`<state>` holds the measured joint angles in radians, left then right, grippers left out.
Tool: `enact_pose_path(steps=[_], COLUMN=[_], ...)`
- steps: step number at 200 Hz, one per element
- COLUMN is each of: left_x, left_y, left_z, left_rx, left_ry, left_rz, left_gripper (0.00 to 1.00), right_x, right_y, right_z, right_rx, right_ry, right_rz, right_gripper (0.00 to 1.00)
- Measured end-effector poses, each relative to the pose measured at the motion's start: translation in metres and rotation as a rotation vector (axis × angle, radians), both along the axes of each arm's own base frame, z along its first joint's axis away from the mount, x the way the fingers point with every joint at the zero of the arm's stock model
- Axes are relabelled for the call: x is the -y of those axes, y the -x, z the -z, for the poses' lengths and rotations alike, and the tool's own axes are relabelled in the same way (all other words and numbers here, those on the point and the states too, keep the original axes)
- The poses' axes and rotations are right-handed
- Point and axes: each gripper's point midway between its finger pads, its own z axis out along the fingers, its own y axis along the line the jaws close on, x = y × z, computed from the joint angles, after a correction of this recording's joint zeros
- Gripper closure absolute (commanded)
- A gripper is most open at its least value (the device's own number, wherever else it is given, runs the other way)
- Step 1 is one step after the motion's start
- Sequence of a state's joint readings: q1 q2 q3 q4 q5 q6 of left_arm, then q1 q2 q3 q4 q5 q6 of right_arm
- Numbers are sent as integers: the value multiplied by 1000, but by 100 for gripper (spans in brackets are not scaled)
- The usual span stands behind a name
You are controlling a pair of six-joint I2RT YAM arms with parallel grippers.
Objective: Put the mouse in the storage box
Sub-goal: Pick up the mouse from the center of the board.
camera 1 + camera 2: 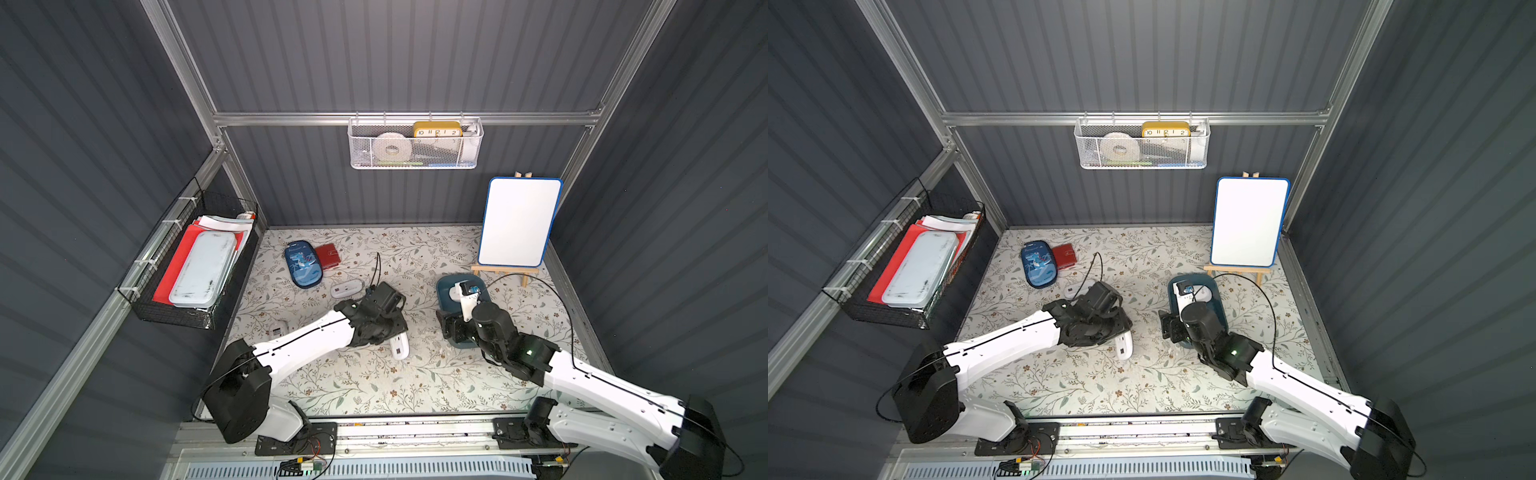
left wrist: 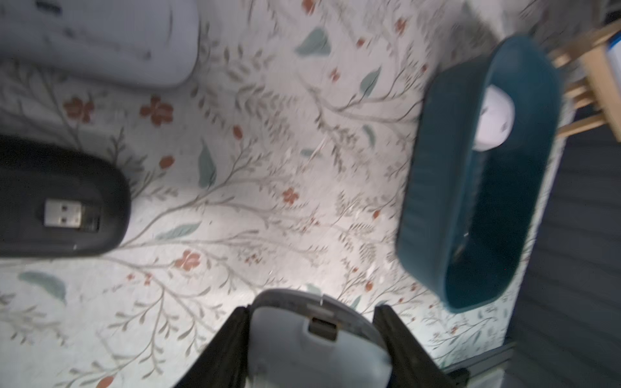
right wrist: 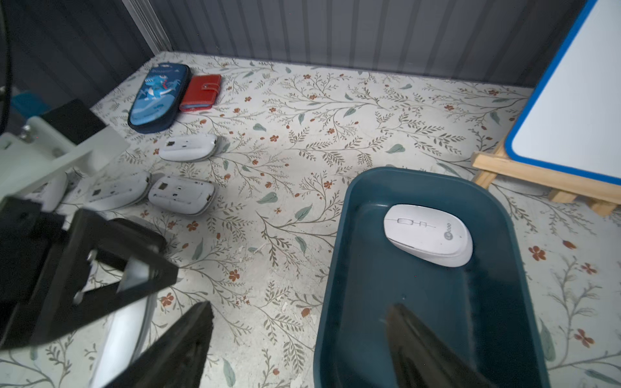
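Note:
My left gripper (image 2: pixel 314 312) is shut on a white mouse (image 2: pixel 312 339) that lies underside up, one finger on each long side. In both top views that mouse (image 1: pixel 400 348) (image 1: pixel 1123 345) sticks out below the left gripper (image 1: pixel 386 328), low over the middle of the table. The storage box (image 1: pixel 442 291) (image 3: pixel 420 302), dark teal, stands to the right with another white mouse (image 3: pixel 428 235) in its far end. My right gripper (image 3: pixel 300 307) is open and hovers well above the box's near left part.
Several white mice (image 3: pixel 188 147) (image 3: pixel 181 198) lie underside up left of the middle, beside a black mouse (image 2: pixel 60 201). A blue pencil case (image 1: pixel 303 264) and a red wallet (image 1: pixel 328 255) lie at the back left. A whiteboard on an easel (image 1: pixel 517 224) stands behind the box.

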<state>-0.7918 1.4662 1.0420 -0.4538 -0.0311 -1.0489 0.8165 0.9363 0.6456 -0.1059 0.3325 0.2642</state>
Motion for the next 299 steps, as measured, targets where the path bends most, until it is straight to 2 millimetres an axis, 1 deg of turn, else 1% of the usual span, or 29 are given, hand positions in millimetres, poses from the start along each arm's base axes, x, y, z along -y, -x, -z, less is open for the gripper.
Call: enact_pose_path(steps=[15,27,42,57,71,85,104,120,139,161,188,210,238,255,283,299], left_x=[7,14,23,31,39,43,46,49,50,49,51,50,50,50,47,47], left_y=[-21,-34,-46,-52,-55,-55,-53,-52,-51,-46,-43,-41,-38,-36,-33,-32], left_z=[-21,-36,-52,-62,-64,-60,-58,-61,-64,-68,-71,-71,-75,-77,-79,-80], left_rx=[49,83,117,138,140,129,117,119,123,125,126,126,128,129,136,139], left_ry=[63,106,151,187,210,218,228,243,257,273,292,299,311,317,321,325], left_rz=[-14,-18,-15,-4,11,24,40,50,58,69,83,89,98,104,106,107], left_gripper=[65,65,65,65,65,66,66,66,65,65,65,64,62,62,60,56], right_x=[1,1,-5,-15,-24,-33,-44,-54,-64,-74,-83,-87,-95,-99,-99,-98], right_y=[6,13,22,34,42,48,50,46,39,31,20,9,1,-4,-7,-9], right_z=[-12,-20,-26,-28,-27,-23,-11,2,13,17,14,10,15,18,18,18], right_rx=[11,5,-15,-55,-98,-140,-208,-265,-308,-326,-324,-303,-307,-313,-314,-308], right_ry=[-53,-104,-167,-220,-260,-285,-281,-258,-237,-229,-221,-217,-192,-181,-182,-176], right_rz=[-9,-27,-71,-139,-192,-230,-262,-271,-265,-264,-254,-236,-233,-234,-222,-216], right_gripper=[15,15,15,15,15,15,16,16,18,20,23,28,41,47,62,71])
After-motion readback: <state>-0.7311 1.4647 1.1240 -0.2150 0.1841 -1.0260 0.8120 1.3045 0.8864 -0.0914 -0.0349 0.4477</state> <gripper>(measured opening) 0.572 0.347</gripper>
